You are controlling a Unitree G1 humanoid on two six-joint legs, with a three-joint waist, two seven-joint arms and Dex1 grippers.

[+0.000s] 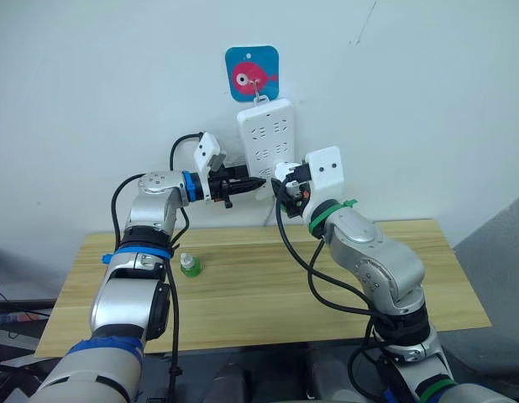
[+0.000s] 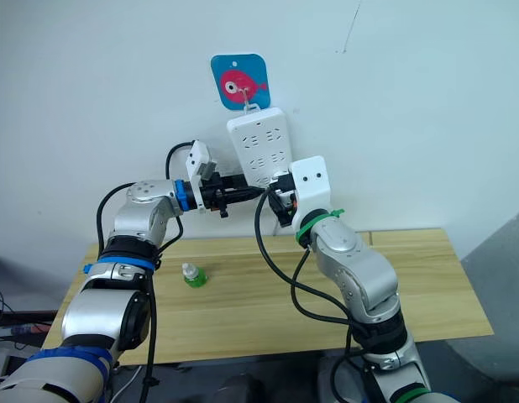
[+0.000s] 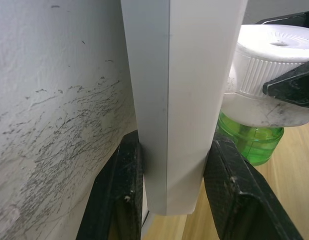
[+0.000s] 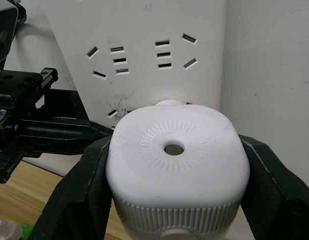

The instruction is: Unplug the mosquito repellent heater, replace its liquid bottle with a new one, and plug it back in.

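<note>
Heater (image 4: 177, 160) pinched by right gripper (image 4: 174, 185) against power strip (image 1: 266, 143); left gripper (image 3: 174, 190) clamped on strip's lower edge. Capped bottle (image 1: 189, 265) below, on worktop (image 1: 268, 294). Probably light, rigid, slick; best held at flanks.

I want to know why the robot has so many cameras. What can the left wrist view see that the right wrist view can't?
Left wrist view alone: the power strip edge-on, clamped between the left gripper fingers, and the green liquid bottle under the heater.

Right wrist view alone: the strip's socket holes, the heater's round vent hole, and the right gripper squeezing the heater's sides.

Both: the white mosquito repellent heater against the strip, the wall, and the wooden table.
</note>
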